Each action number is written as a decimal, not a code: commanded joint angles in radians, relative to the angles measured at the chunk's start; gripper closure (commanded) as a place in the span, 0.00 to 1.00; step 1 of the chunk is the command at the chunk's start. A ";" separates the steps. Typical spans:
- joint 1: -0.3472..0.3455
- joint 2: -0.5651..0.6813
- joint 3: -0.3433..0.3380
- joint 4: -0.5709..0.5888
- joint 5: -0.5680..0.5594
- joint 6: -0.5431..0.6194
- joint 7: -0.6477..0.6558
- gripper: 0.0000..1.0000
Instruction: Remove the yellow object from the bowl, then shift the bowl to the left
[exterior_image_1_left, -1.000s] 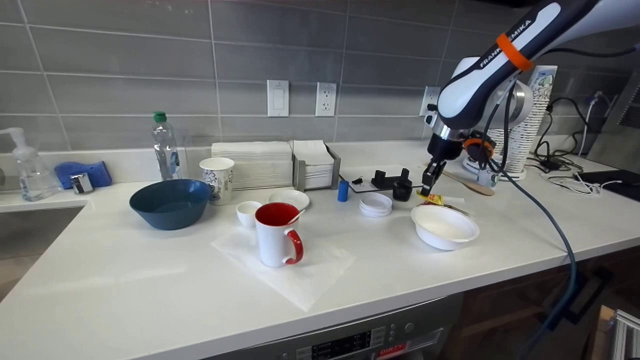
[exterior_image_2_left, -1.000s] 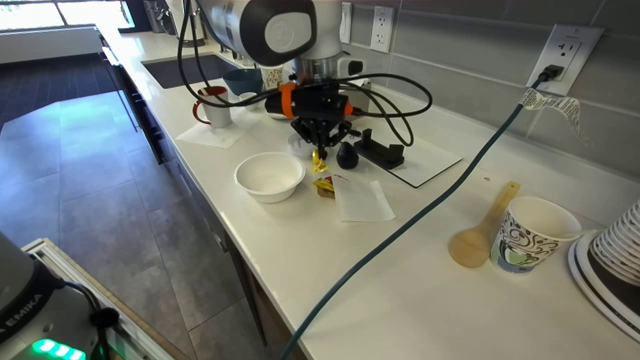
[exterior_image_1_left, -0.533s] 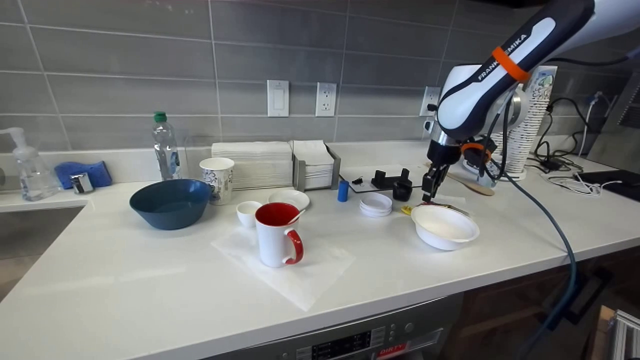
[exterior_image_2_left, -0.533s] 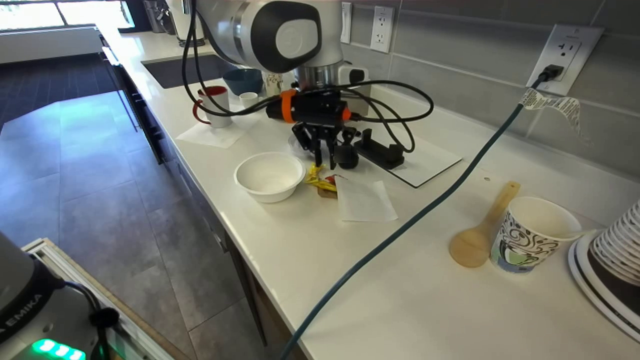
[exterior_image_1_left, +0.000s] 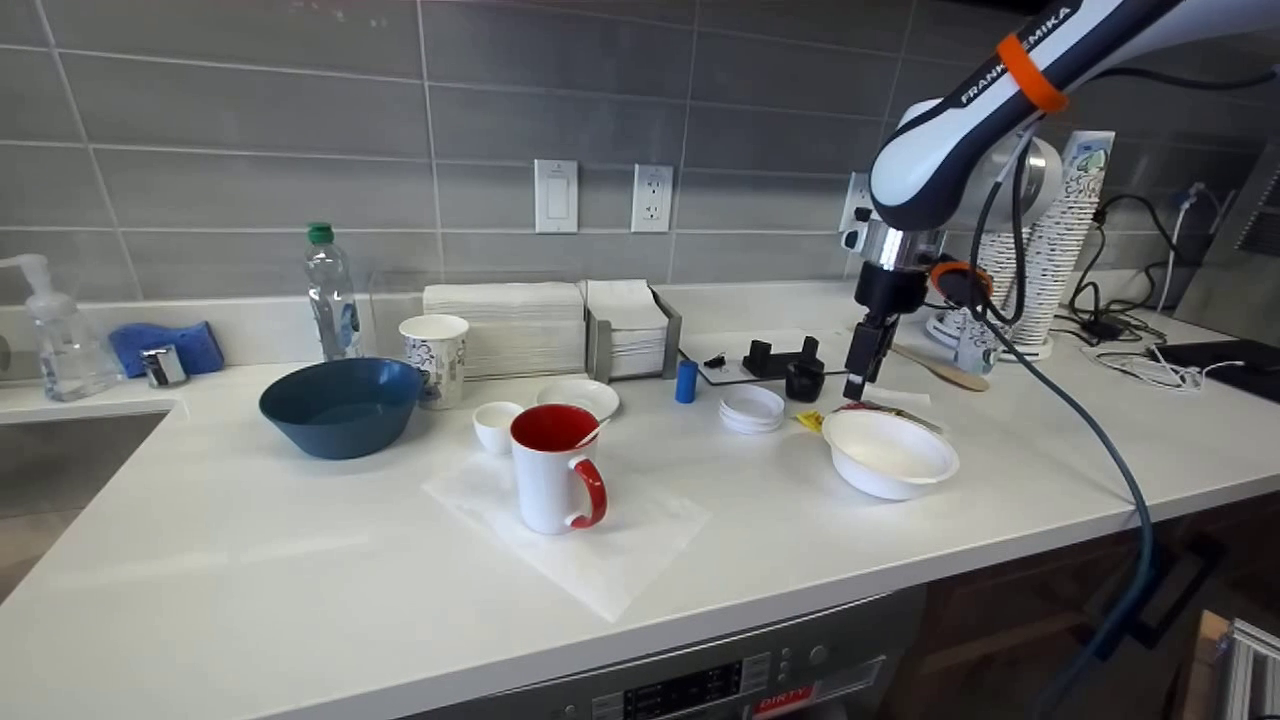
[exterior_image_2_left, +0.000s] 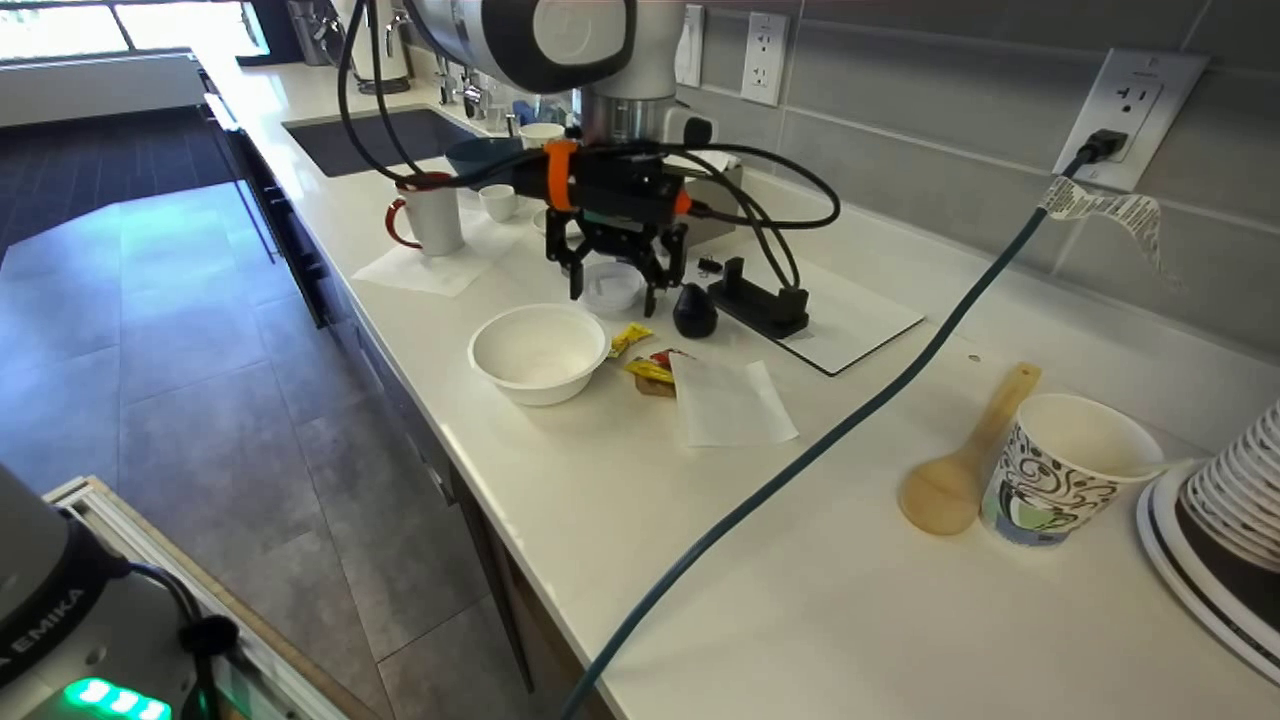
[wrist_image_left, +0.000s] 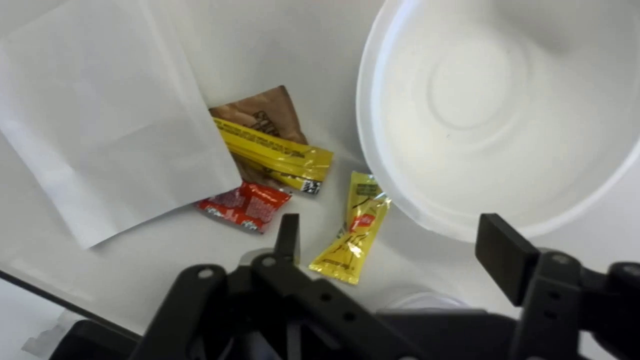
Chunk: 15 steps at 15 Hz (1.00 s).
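Note:
The yellow object, a small shiny packet (wrist_image_left: 356, 227) (exterior_image_2_left: 629, 339) (exterior_image_1_left: 808, 421), lies on the counter against the outside of the bowl. In the wrist view its upper end touches or slips under the rim. The shallow white bowl (wrist_image_left: 425, 165) (exterior_image_2_left: 540, 345) (exterior_image_1_left: 888, 462) stands upright with nothing in it. My gripper (wrist_image_left: 392, 245) (exterior_image_2_left: 613, 290) (exterior_image_1_left: 853, 388) is open above the counter, its jaws wide apart and nothing between them. Seen from the wrist, the packet is below and nearer one finger (wrist_image_left: 288, 235); the other finger (wrist_image_left: 502, 255) overlaps the bowl's rim.
Another yellow packet (wrist_image_left: 280, 155), a brown one (wrist_image_left: 267, 115) and a red one (wrist_image_left: 250, 202) lie partly under a white paper (wrist_image_left: 110, 115). Small stacked white dishes (exterior_image_1_left: 751, 408), a black egg-shaped item (exterior_image_2_left: 694, 311) and a black holder (exterior_image_2_left: 757, 302) stand close by. A red-lined mug (exterior_image_1_left: 545, 490) sits farther off.
A second ago my gripper was shut on the yellow packet. It has let go, the packet now rests on the counter beside the bowl, and the jaws have spread wide and risen.

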 joint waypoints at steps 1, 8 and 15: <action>-0.020 0.011 0.013 0.041 0.053 -0.152 -0.140 0.00; -0.020 0.082 0.009 0.079 0.035 -0.228 -0.262 0.12; -0.026 0.123 0.017 0.081 0.036 -0.220 -0.277 0.46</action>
